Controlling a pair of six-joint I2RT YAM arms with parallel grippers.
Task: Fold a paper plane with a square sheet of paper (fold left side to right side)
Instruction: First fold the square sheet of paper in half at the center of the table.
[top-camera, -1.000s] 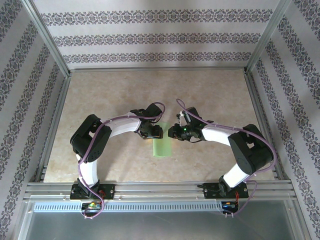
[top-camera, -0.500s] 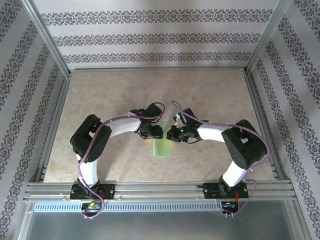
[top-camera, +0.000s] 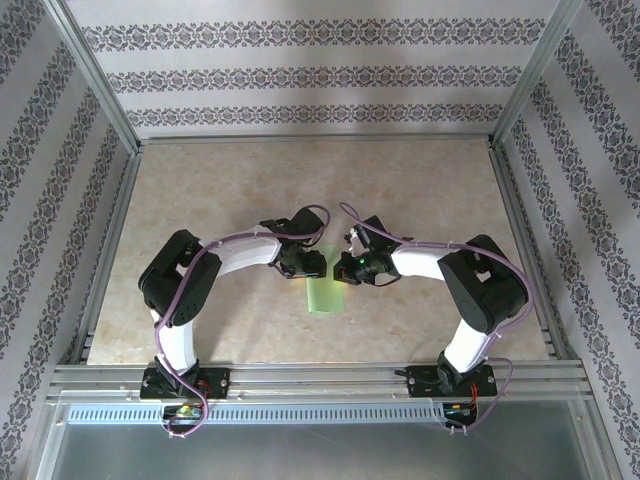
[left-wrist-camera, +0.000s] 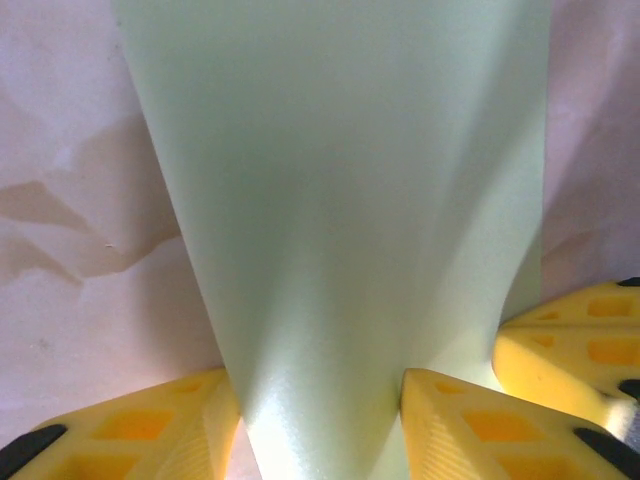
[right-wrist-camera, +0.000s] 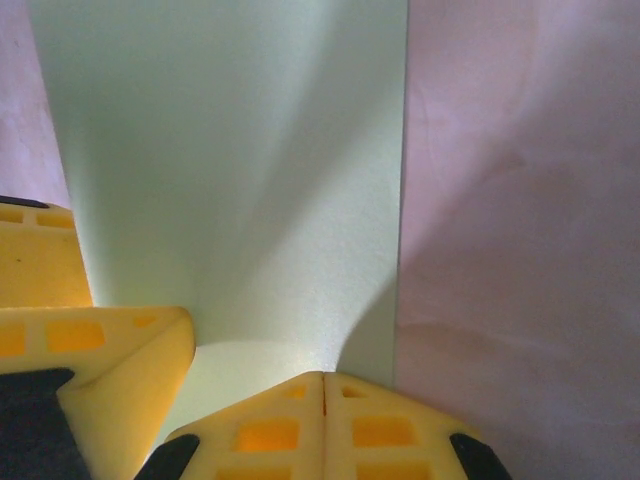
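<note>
Light green square sheet of paper (left-wrist-camera: 340, 230) rises between the left gripper (left-wrist-camera: 320, 430) jaws, which are part open, above the mottled bench (left-wrist-camera: 70, 250)

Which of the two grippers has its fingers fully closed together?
The right gripper: its yellow fingertips meet at the green paper. The left gripper has paper between spread fingers.

The middle of the tabletop (top-camera: 420, 190) is crowded: the left end effector (top-camera: 318, 264) and right end effector (top-camera: 340, 267) sit nearly nose to nose over the far part of the square sheet of paper (top-camera: 323, 297), leaving almost no gap between them. Both forearms arch inward and block the sides of the sheet. Open tabletop lies beyond them toward the back wall (top-camera: 320, 75) and near the sheet's front edge.
</note>
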